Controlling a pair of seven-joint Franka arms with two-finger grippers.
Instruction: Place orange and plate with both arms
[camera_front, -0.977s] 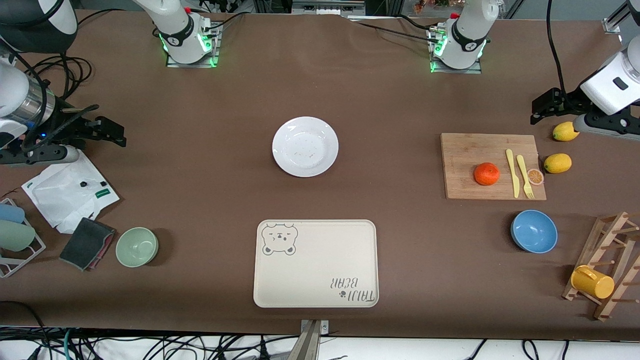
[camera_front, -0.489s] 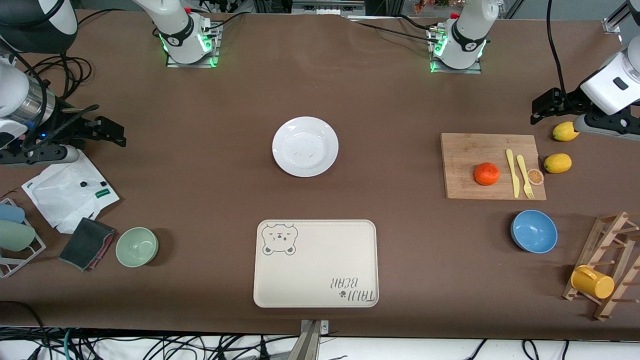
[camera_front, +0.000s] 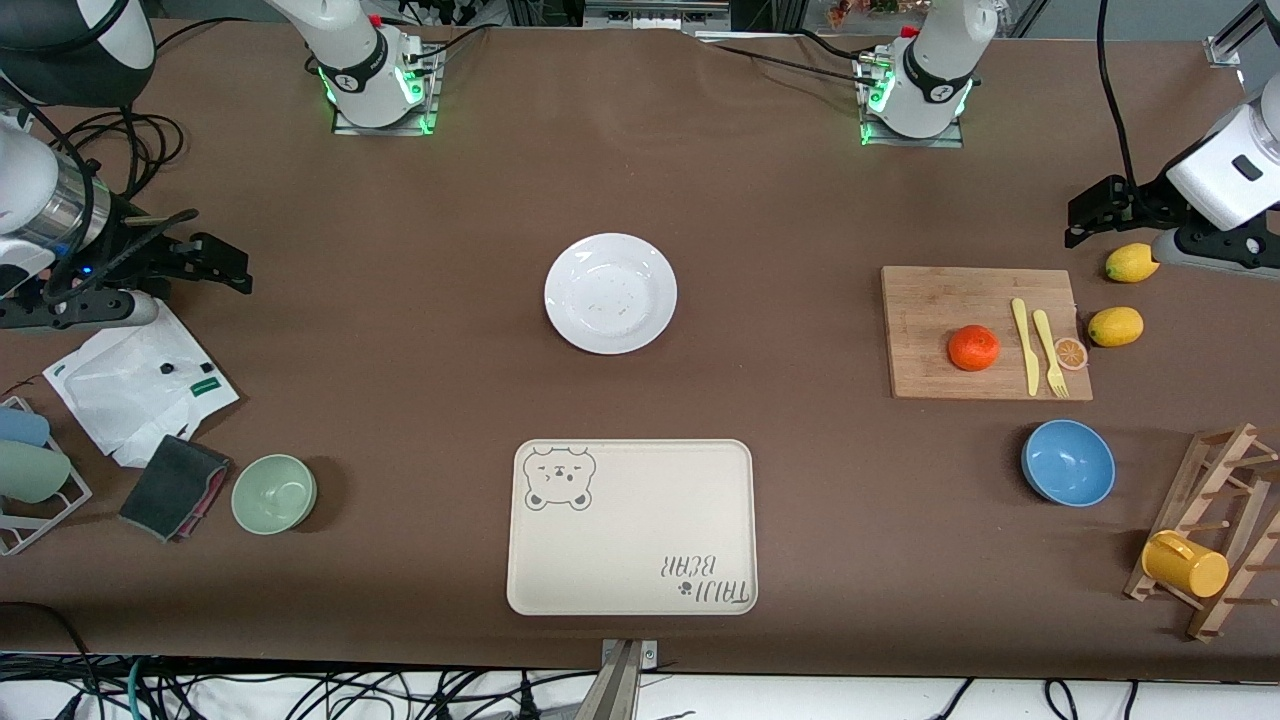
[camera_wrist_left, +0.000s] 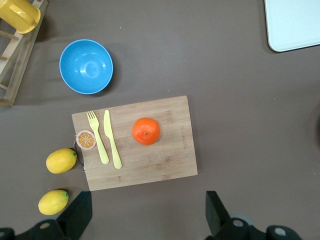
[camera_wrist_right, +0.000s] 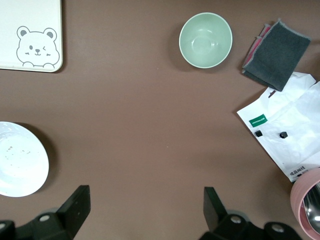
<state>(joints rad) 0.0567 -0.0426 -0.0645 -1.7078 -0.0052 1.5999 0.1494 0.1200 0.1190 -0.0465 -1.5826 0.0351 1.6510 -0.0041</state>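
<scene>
The orange (camera_front: 973, 347) lies on a wooden cutting board (camera_front: 930, 375) toward the left arm's end of the table; it also shows in the left wrist view (camera_wrist_left: 146, 131). The white plate (camera_front: 610, 293) sits empty at mid-table, and its edge shows in the right wrist view (camera_wrist_right: 17, 165). My left gripper (camera_front: 1082, 218) is open and empty, over bare table beside the board's corner (camera_wrist_left: 147, 215). My right gripper (camera_front: 225, 265) is open and empty, over the table at the right arm's end, well apart from the plate (camera_wrist_right: 145, 210).
A beige bear tray (camera_front: 630, 525) lies nearer the camera than the plate. Yellow knife, fork and an orange slice (camera_front: 1070, 352) share the board. Two lemons (camera_front: 1115, 326), a blue bowl (camera_front: 1068, 462), a mug rack (camera_front: 1215, 540), a green bowl (camera_front: 274, 493), paper and a cloth (camera_front: 175, 487) lie around.
My left gripper has shifted very slightly toward the table's end and the arms' bases. Nothing else has moved.
</scene>
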